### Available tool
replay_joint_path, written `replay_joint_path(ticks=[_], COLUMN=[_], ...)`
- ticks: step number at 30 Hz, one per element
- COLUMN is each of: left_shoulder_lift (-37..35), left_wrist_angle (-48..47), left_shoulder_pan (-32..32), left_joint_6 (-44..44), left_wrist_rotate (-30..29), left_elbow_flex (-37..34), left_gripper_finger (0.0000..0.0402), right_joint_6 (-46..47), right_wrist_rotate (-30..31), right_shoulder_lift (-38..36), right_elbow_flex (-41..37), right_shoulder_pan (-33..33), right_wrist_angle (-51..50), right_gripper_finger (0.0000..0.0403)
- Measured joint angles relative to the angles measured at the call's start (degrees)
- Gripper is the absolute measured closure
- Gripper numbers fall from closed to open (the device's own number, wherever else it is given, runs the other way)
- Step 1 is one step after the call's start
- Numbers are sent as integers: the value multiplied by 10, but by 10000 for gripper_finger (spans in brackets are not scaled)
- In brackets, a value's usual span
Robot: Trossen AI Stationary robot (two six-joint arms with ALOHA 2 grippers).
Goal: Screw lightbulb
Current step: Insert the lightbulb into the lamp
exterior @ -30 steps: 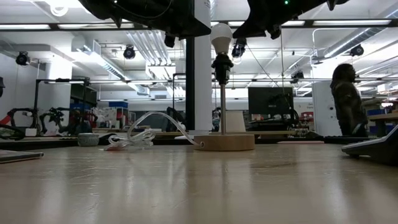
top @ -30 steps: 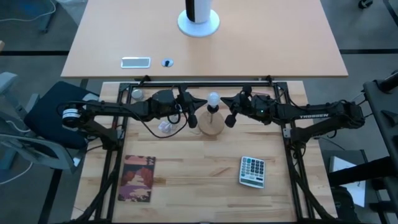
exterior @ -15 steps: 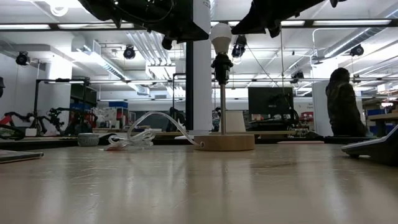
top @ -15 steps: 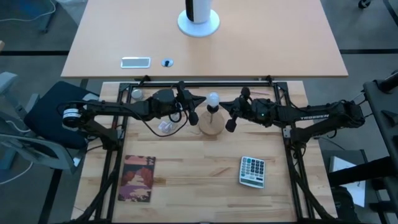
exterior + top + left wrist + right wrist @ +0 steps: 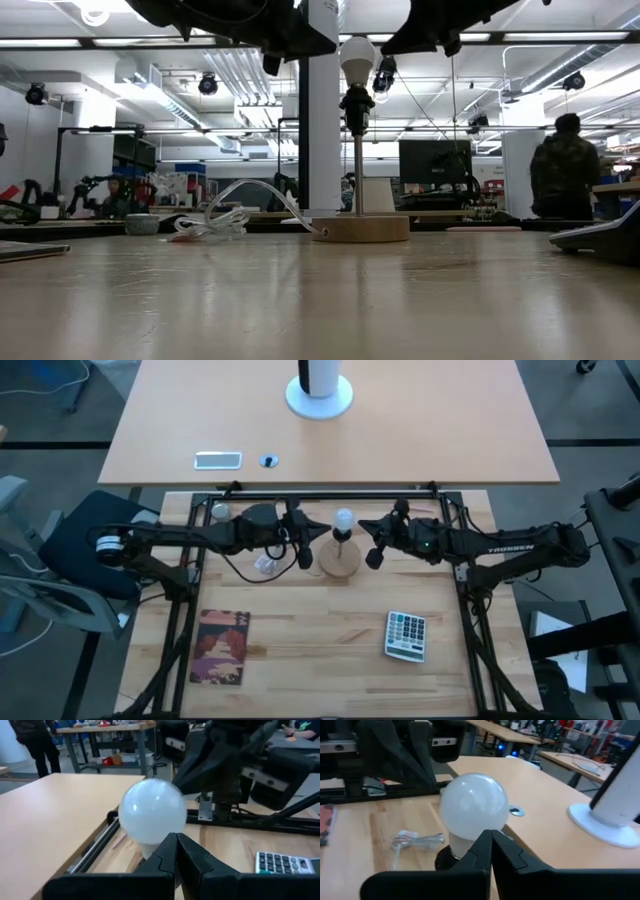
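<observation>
Frosted bulb [image 5: 344, 518] sits in the lamp [image 5: 340, 560] socket at table centre, clenched empty left gripper [image 5: 306, 550] at 9 o'clock, right gripper [image 5: 373, 549] at 3; a sideways bump could topple the lamp.

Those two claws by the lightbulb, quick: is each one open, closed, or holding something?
Left gripper: fingers shut, holding nothing, just left of the lightbulb.
Right gripper: fingers shut, holding nothing, just right of it.
</observation>
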Motion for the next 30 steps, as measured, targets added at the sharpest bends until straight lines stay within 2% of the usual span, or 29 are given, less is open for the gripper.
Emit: replay_joint_path(ticks=[9, 12, 30], left_shoulder_lift=[8, 8, 8], left_wrist_angle=[15, 16, 16], left_shoulder_pan=[0, 0, 1], left_joint_6=[4, 4, 4], left_wrist_rotate=[-5, -6, -37], left_elbow_flex=[0, 0, 0], left_gripper_finger=[401, 401, 402], right_joint_6=[-5, -9, -6], right_wrist_rotate=[7, -12, -29], right_shoulder_lift=[4, 4, 35], right_elbow_flex=[0, 0, 0], right_shoulder_pan=[0, 0, 1], right_wrist_angle=[12, 24, 47], right_gripper_finger=[403, 403, 403])
